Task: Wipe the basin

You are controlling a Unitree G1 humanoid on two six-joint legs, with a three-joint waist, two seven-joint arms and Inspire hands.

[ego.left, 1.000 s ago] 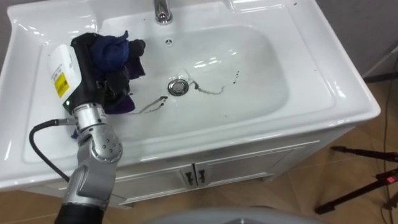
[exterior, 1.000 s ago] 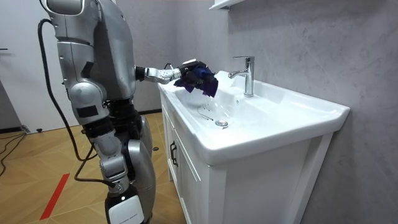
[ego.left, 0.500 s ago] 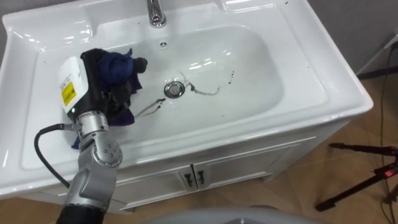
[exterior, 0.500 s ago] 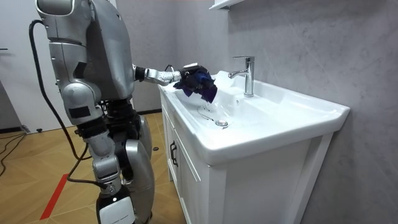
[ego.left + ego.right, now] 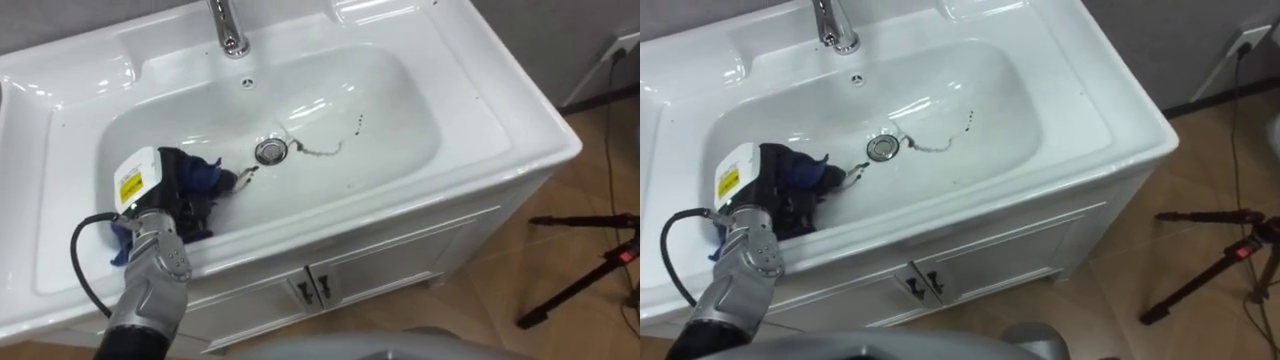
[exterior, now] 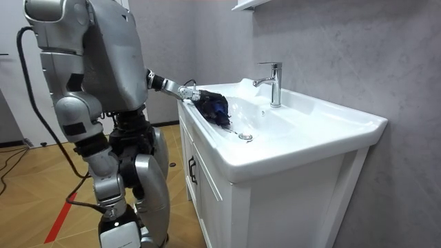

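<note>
A white basin [image 5: 395,85] [image 5: 1000,75] [image 6: 289,124] with a chrome drain [image 5: 269,151] [image 5: 881,148] has dark smears [image 5: 320,150] [image 5: 935,145] on its floor right of the drain. My left hand [image 5: 160,190] [image 5: 760,185] [image 6: 189,93] is shut on a dark blue cloth [image 5: 200,180] [image 5: 805,175] [image 6: 215,107], low inside the basin's left part, left of the drain. The cloth rests against the basin's left slope. In the room view I stand at the basin's front, leaning toward it.
A chrome tap [image 5: 228,28] [image 5: 833,25] [image 6: 273,83] stands at the back rim. Cabinet doors [image 5: 340,285] lie below the basin. A tripod's legs [image 5: 590,270] stand on the wooden floor at the right. A grey wall [image 6: 344,55] backs the basin.
My left hand has dropped with the cloth from above the basin's left rim down into the bowl. The head camera has shifted, and my body has turned to the right.
</note>
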